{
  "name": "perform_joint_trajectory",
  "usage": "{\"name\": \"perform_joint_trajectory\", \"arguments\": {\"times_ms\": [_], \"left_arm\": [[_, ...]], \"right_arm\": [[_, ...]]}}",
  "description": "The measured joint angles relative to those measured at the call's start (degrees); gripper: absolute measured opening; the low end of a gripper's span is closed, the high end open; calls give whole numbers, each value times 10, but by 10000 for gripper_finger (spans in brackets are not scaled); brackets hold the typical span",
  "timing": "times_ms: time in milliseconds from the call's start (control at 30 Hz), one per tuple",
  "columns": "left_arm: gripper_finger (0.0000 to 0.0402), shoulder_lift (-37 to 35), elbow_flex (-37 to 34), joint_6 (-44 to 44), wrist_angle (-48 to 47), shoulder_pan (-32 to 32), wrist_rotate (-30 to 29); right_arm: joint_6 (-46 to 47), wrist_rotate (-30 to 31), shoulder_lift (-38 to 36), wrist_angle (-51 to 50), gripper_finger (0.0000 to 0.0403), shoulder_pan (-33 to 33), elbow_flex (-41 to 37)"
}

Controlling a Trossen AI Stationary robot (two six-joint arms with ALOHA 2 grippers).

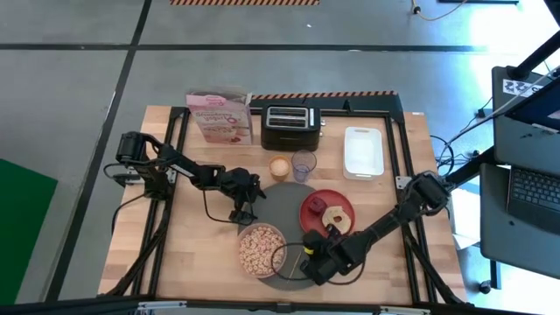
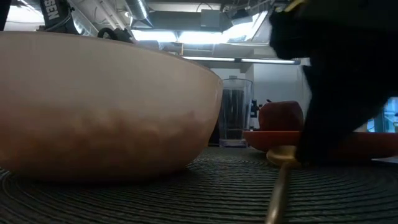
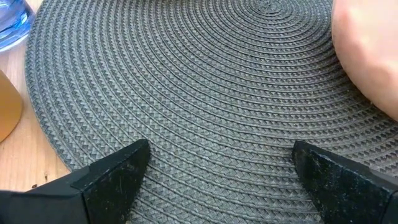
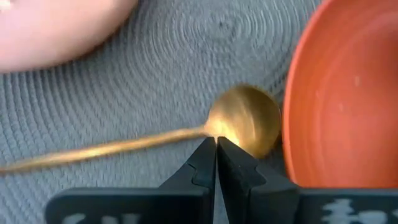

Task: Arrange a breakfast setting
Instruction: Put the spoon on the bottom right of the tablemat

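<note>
The wooden table (image 1: 192,254) carries the dark-grey mat (image 3: 205,93) with bowl (image 1: 262,250), red plate (image 4: 348,99) and golden spoon (image 4: 186,134) on it. Right gripper (image 4: 216,146) sits clenched at the spoon's bowl beside the plate, holding nothing. Left gripper (image 3: 217,165) rests released on the mat's edge.

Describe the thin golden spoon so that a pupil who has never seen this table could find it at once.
Start at the large round dark-grey woven mat on the wooden table. The thin golden spoon lies flat on it between the pale round bowl of cereal and the round red plate. It is the only slim, shiny metal piece there.
</note>
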Motion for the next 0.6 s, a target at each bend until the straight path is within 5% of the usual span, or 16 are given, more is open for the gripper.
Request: {"name": "perform_joint_trajectory", "arguments": {"times_ms": [600], "left_arm": [[396,0,0,0,0,0,0]], "right_arm": [[-72,-22,0,49,21,-28,0]]}}
